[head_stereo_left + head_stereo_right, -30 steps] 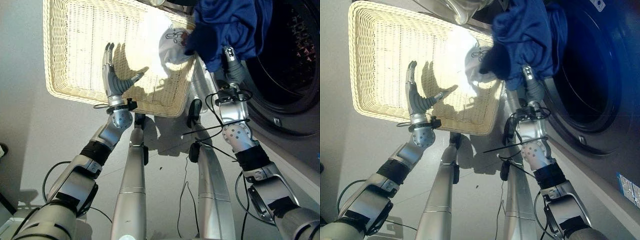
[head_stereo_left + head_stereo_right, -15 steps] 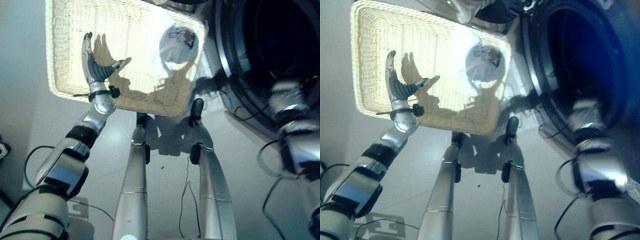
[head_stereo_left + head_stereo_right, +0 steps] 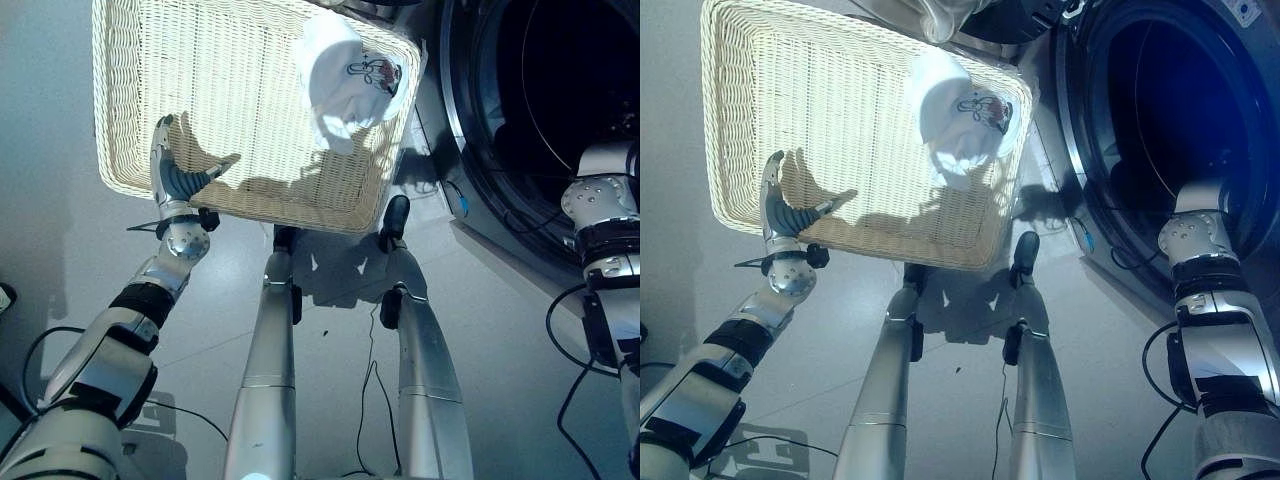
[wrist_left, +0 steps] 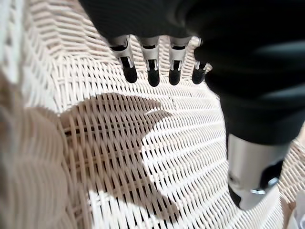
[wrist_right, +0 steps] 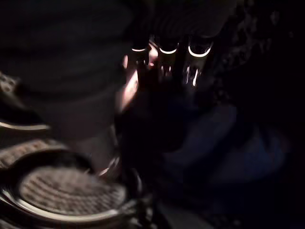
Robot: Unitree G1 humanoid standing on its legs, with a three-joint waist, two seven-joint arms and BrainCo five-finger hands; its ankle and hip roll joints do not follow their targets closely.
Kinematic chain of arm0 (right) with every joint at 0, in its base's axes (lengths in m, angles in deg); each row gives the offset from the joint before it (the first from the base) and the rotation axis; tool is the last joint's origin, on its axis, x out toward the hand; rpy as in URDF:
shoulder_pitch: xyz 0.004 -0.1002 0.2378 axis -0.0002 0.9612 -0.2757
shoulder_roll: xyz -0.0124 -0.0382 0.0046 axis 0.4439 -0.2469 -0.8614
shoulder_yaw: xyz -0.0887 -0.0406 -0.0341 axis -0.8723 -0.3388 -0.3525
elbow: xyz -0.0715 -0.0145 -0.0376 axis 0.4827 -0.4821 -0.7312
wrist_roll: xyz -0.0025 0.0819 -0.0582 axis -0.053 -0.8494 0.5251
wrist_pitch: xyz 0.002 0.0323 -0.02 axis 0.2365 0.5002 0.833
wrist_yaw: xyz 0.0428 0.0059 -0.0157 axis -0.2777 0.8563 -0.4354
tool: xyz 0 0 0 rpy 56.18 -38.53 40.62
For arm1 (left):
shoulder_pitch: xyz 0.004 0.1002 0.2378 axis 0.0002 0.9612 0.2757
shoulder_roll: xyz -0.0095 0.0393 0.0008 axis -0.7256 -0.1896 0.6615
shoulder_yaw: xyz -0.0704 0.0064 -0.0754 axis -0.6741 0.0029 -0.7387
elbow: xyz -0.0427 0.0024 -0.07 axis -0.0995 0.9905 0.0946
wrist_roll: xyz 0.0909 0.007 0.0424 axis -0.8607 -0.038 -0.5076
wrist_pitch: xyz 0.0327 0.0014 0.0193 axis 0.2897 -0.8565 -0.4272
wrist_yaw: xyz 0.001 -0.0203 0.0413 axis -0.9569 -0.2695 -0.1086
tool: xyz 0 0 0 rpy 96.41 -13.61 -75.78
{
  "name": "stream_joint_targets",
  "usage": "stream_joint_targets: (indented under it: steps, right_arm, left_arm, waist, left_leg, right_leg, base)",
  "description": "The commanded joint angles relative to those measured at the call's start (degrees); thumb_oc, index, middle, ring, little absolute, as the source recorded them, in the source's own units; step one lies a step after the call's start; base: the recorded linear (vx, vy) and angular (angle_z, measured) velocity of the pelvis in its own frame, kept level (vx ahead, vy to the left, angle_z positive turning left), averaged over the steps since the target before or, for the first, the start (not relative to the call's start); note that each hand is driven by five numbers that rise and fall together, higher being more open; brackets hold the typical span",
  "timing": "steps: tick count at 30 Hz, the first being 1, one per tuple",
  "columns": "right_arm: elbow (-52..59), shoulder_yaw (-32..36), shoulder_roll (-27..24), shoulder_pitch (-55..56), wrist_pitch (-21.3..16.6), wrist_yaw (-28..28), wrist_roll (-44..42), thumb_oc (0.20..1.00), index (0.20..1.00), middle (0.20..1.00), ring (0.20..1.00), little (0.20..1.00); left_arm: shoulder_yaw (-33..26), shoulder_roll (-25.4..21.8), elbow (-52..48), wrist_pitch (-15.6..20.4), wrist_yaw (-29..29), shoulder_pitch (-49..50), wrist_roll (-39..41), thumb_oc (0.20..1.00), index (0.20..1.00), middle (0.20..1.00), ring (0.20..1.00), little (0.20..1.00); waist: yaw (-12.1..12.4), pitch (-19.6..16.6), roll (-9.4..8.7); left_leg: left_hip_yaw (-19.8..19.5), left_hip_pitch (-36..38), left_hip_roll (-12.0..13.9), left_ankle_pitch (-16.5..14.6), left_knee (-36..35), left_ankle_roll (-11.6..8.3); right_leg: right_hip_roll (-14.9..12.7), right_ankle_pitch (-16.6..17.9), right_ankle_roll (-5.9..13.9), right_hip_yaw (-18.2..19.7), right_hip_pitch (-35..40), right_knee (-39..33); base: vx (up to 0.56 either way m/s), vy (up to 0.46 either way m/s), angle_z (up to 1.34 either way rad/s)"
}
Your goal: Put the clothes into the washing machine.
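A white garment with a printed picture (image 3: pixel 350 72) lies bunched in the far right corner of the cream wicker basket (image 3: pixel 140 170). My left hand (image 3: pixel 172 178) hovers open over the basket's near left rim, its fingers (image 4: pixel 152 67) straight above bare weave. The washing machine's round drum opening (image 3: pixel 1150 110) gapes dark at the right. My right arm reaches into it, and my right hand (image 5: pixel 164 67) is deep inside the drum. A dark blue garment (image 5: pixel 228 143) lies just past that hand in the gloom.
The basket stands on the grey floor (image 3: pixel 60 260) directly left of the machine. The machine's dark door ring (image 3: pixel 470 180) curves beside the basket's right end. A pale glass door part (image 3: pixel 940 15) shows at the top edge.
My right arm has carried the blue garment from above the basket's corner into the drum. My left hand has dropped back toward the basket's near left rim.
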Motion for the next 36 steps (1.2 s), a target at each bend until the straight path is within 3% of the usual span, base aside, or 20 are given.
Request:
stream_joint_targets:
  steps: [1, 3, 4, 5, 8, 18, 20, 26, 31, 36]
  right_arm:
    - [-1.7, -2.8, -14.2, 0.2, 8.7, 1.1, 9.2, 1.0, 1.0, 1.0, 1.0, 1.0]
    - [-4.3, -9.1, -15.2, -2.3, 17.9, 3.8, 20.4, 1.0, 1.0, 1.0, 1.0, 1.0]
    - [-4.8, -10.6, -15.3, -3.1, 18.9, 4.0, 21.0, 1.0, 1.0, 1.0, 1.0, 1.0]
    - [-5.5, -14.4, -15.4, -5.9, 22.8, 3.7, 24.1, 1.0, 1.0, 1.0, 1.0, 1.0]
    - [-4.8, -17.2, -14.8, -8.1, 24.3, 4.7, 26.6, 1.0, 1.0, 1.0, 1.0, 1.0]
    - [14.9, -18.6, -6.4, -4.4, 24.9, 14.2, 48.8, 1.0, 1.0, 1.0, 1.0, 1.0]
    - [22.4, -17.2, -3.7, -1.0, 25.9, 14.4, 57.5, 1.0, 1.0, 1.0, 1.0, 1.0]
    - [32.4, -18.4, 0.8, 3.3, 27.4, 10.7, 72.5, 1.0, 1.0, 1.0, 1.0, 1.0]
    - [36.4, -21.9, 4.3, 4.6, 24.0, 5.3, 80.2, 1.0, 1.0, 1.0, 1.0, 1.0]
    - [40.7, -25.7, 6.2, 4.2, 22.9, 1.6, 87.4, 1.0, 1.0, 1.0, 1.0, 1.0]
  left_arm:
    - [-3.0, -1.4, 0.5, 1.1, -0.2, 0.4, 1.7, 1.0, 1.0, 1.0, 1.0, 1.0]
    - [-2.2, -1.7, 0.2, 0.6, -0.5, -0.6, 1.6, 1.0, 1.0, 1.0, 1.0, 1.0]
    - [-2.0, -1.7, 0.0, 0.4, -0.5, -0.9, 1.7, 1.0, 1.0, 1.0, 1.0, 1.0]
    - [-1.7, -2.2, -0.4, -0.1, -1.1, -1.6, 1.8, 1.0, 1.0, 1.0, 1.0, 1.0]
    - [-1.2, -2.2, -0.3, -0.1, -1.5, -2.4, 1.6, 1.0, 1.0, 1.0, 1.0, 1.0]
    - [-1.9, 1.3, -0.3, -0.7, 1.2, -3.8, -0.1, 1.0, 1.0, 1.0, 1.0, 1.0]
    - [-2.8, 2.6, -0.5, -1.2, 2.5, -3.6, -1.2, 1.0, 1.0, 1.0, 1.0, 1.0]
    - [-4.4, 5.4, 0.0, -2.1, 4.4, -3.2, -3.6, 1.0, 1.0, 1.0, 1.0, 1.0]
    - [-5.8, 6.7, 1.3, -2.4, 3.9, -3.9, -3.5, 1.0, 1.0, 1.0, 1.0, 1.0]
    - [-6.9, 7.9, 1.1, -2.5, 4.1, -3.6, -4.4, 1.0, 1.0, 1.0, 1.0, 1.0]
  waist:
    - [-1.3, -1.1, 0.53]
    - [-1.0, -1.1, 0.38]
    - [-0.8, -1.1, 0.36]
    - [-0.6, -1.1, 0.45]
    - [-0.4, -1.1, 0.57]
    - [-0.5, -1.1, 2.16]
    - [-1.0, -1.1, 2.53]
    - [-1.6, -1.1, 2.94]
    - [-1.8, -1.1, 3.25]
    - [-1.6, -1.1, 3.48]
  left_leg:
    - [1.7, 4.3, -5.5, 4.9, -9.5, 4.24]
    - [1.7, 4.2, -5.6, 5.1, -9.6, 4.45]
    - [1.7, 4.1, -5.6, 5.1, -9.6, 4.49]
    - [1.7, 3.8, -5.5, 5.1, -9.4, 4.48]
    - [1.6, 3.8, -5.5, 5.2, -9.6, 4.56]
    - [2.2, 2.7, -5.9, 5.2, -10.5, 4.97]
    - [2.6, 2.3, -5.9, 5.0, -10.3, 5.04]
    - [3.5, 2.0, -5.9, 5.1, -10.3, 5.02]
    - [4.0, 2.1, -6.0, 5.4, -10.4, 4.82]
    - [4.2, 2.0, -6.0, 6.0, -10.7, 4.65]
  right_leg:
    - [5.8, -4.6, 4.42, -6.3, 2.4, 4.9]
    - [5.8, -4.3, 4.34, -6.5, 2.4, 4.6]
    - [5.8, -4.3, 4.33, -6.5, 2.4, 4.6]
    - [5.6, -4.3, 4.39, -6.9, 2.3, 4.7]
    - [5.5, -4.3, 4.34, -7.1, 2.2, 4.7]
    - [5.1, -5.9, 4.3, -7.1, 0.1, 6.0]
    - [5.2, -6.3, 4.27, -6.8, -0.7, 6.5]
    - [5.3, -7.0, 4.22, -6.4, -1.3, 7.0]
    - [5.4, -7.2, 3.96, -6.4, -1.4, 6.9]
    - [5.6, -7.4, 3.7, -6.3, -1.6, 6.9]
  base:
    - [0.0, 0.0, 0.0]
    - [0.0, -0.037, 0.0]
    - [0.0, -0.043, 0.0]
    - [0.0, -0.034, 0.0]
    - [0.0, -0.01, 0.0]
    - [0.0, 0.004, 0.0]
    - [-0.01, 0.045, 0.02]
    - [0.0, 0.0, 0.0]
    - [0.0, 0.0, 0.0]
    - [0.0, 0.0, 0.0]
